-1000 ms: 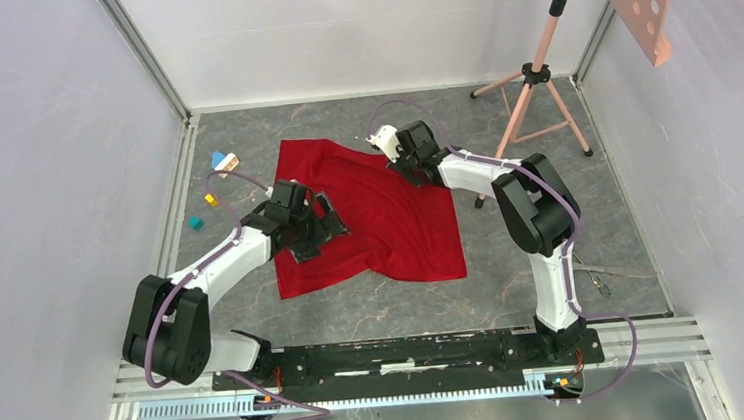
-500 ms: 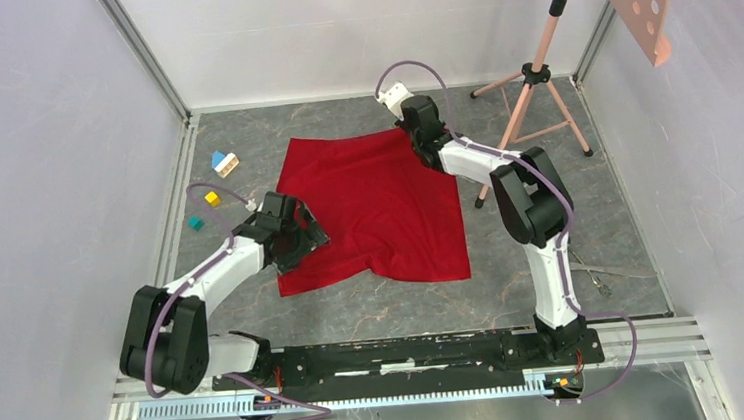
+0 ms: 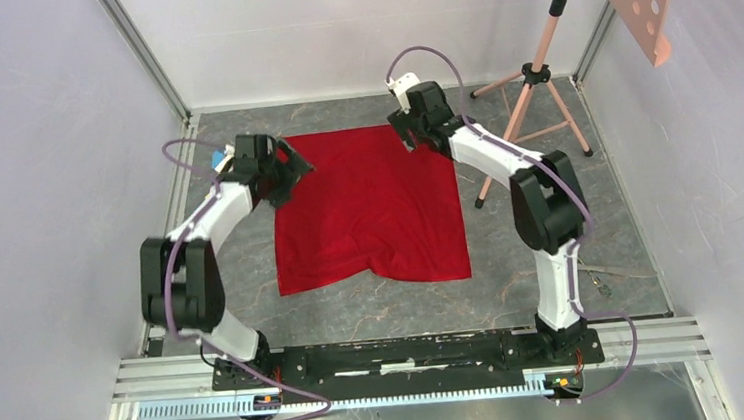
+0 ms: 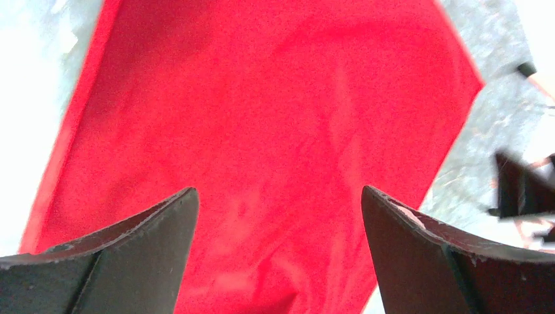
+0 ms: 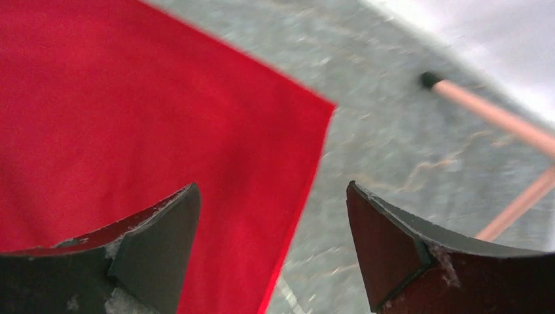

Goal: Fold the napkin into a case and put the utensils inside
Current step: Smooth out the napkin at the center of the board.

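My left gripper (image 4: 278, 196) stood wide open, empty, over the far left corner of the plain bright red cloth napkin (image 3: 368, 205). My right gripper (image 5: 271, 190) stood open over its far right corner.

Lab test cell: white panel walls (image 3: 32, 146), aluminium frame rails (image 3: 658, 331), tripod (image 3: 535, 75).

Two white-and-black arms, black rail (image 3: 409, 352) at 6 o'clock
White links and black joint housings on left arm (image 3: 212, 211) and right arm (image 3: 490, 156); lilac cables (image 3: 175, 149) loop beside each; dark wedge fingers (image 5: 154, 239), scuffed whitish at 7 o'clock.
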